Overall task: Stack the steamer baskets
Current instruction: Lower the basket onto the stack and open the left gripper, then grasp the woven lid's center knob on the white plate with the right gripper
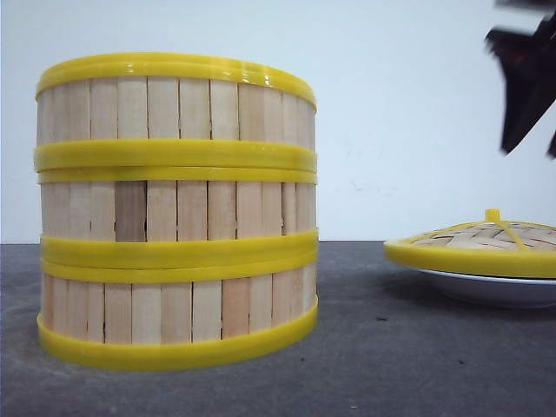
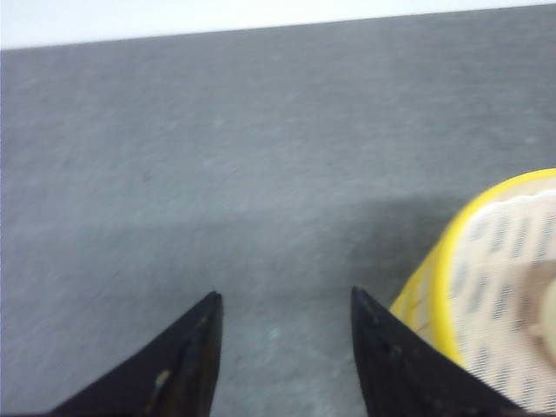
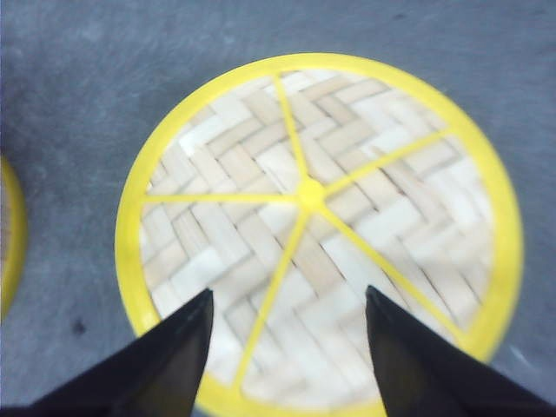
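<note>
Both grippers, left (image 2: 282,304) and right (image 3: 287,300), gape empty. All 3 steamer baskets (image 1: 176,213) stand stacked toward the tabletop's left edge; right hovers over the lid (image 3: 317,226), left nearer the stack.

Woven domed lid (image 1: 486,243) on white plate (image 1: 486,287); grey table (image 1: 391,365).
</note>
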